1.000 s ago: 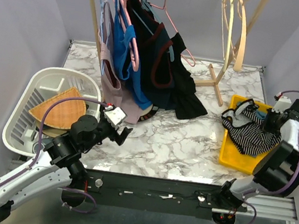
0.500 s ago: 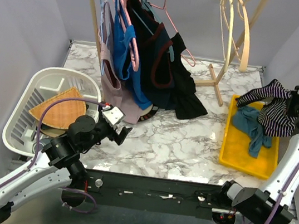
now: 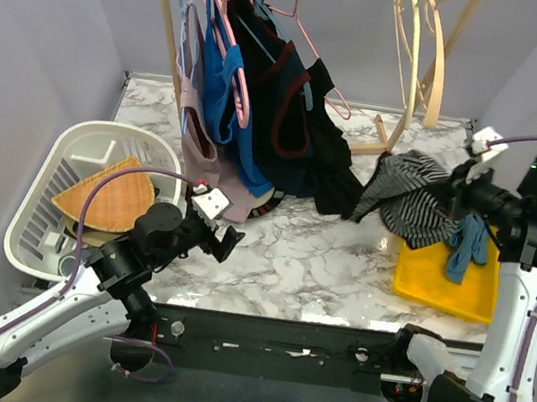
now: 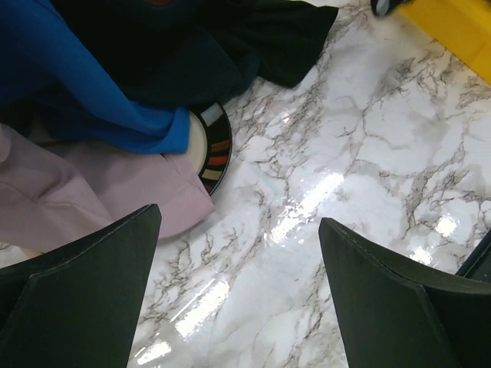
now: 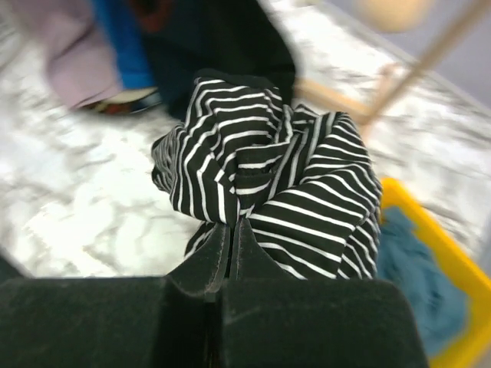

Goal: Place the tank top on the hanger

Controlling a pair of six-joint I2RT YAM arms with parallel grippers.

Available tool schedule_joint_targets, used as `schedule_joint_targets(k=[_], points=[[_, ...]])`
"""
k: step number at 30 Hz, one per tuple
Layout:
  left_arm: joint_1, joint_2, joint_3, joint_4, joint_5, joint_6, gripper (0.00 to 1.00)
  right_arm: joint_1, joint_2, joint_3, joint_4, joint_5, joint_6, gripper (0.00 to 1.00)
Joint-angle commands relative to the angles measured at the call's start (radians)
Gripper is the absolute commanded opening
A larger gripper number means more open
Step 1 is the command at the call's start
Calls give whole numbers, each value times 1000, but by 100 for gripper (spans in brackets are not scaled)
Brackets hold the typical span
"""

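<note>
Carrying looks to be the step in hand: the right gripper (image 5: 230, 230) is pinched tight on a bunched fold of the tank top (image 3: 405, 203). The garment hangs in the air over the right part of the worktop (image 3: 291, 255), just off the left rim of the yellow tray (image 3: 438, 287), with a loose end trailing toward the black garment (image 3: 329, 170) on the rack (image 3: 170, 14). The hanger (image 3: 419, 52) hangs at the back right corner, above and behind the load and not touching it. The left gripper (image 3: 226, 245) hovers near the front left of the worktop, its fingers spread wide with nothing between them. The next move, as I judge it, calls for laying the cloth down on the worktop and opening it out, because it is crumpled and offers no clear strap or neck opening. The free left arm would likely have to spread a strap or steady the hanger. The worktop is glossy white marble with grey veins and throws glare in the left wrist view. There a plate (image 4: 211, 149) with a striped rim lies partly under a blue cloth (image 4: 84, 84) and a pale pink cloth (image 4: 92, 199). A white basket (image 3: 42, 228) sits at the left edge, and a teal cloth (image 3: 469, 243) lies in the tray. Plain pale walls (image 3: 40, 36) close the space in on three sides.
</note>
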Motion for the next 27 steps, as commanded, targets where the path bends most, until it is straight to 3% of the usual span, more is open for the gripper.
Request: schedule_joint_targets(k=[1, 4, 7, 9, 10, 12, 13, 16, 22, 24, 27], points=[[5, 9, 38, 27, 49, -103, 99, 188, -29, -132, 23, -72, 19, 1], [5, 6, 59, 17, 105, -187, 99, 315, -23, -222, 83, -118, 52, 3], [5, 17, 85, -31, 130, -252, 99, 397, 9, -326, 136, -181, 54, 11], [5, 41, 96, -65, 163, -323, 99, 438, 55, -365, 198, -160, 63, 28], [4, 52, 104, -75, 183, -341, 99, 440, 69, -380, 209, -151, 57, 47], [-2, 92, 108, -98, 220, -405, 99, 441, 101, -413, 254, -119, 69, 70], [-10, 110, 116, -103, 233, -421, 99, 440, 100, -428, 273, -91, 89, 78], [-96, 175, 116, -99, 208, -478, 99, 435, 51, -521, 350, -76, 99, 88], [-405, 454, 207, -155, -87, -527, 99, 404, -38, -638, 333, -187, 7, 89], [-453, 609, 257, -233, -203, -554, 99, 400, -54, -643, 331, -206, -7, 89], [-525, 771, 324, -250, -267, -613, 98, 400, -58, -638, 328, -211, -12, 89]])
